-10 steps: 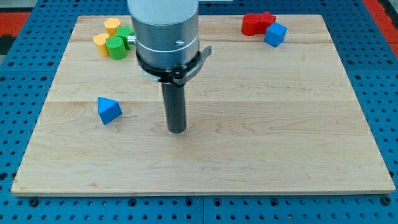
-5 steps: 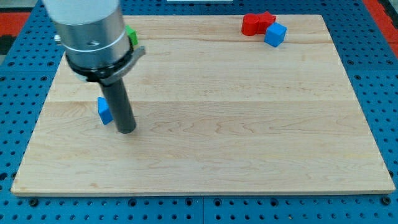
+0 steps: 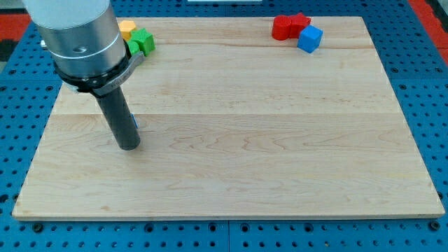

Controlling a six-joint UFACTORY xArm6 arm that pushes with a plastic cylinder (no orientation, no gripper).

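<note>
The arm (image 3: 73, 35) is cut off by the view's top edge, and its wide grey body covers the board's (image 3: 280, 140) upper-left part. A yellow block (image 3: 127, 28) shows for the most part beside the arm; it is a hexagon. Of two green blocks (image 3: 140, 42), only the cylinder is partly hidden at its left side. Just behind the rod, a thin blue edge (image 3: 135, 123) peeks out at the rod's right; the rest of that blue block is covered, so whether my tip (image 3: 129, 145) touches it cannot be told. The blue pegboard tabletop (image 3: 427, 84) runs off every edge.
</note>
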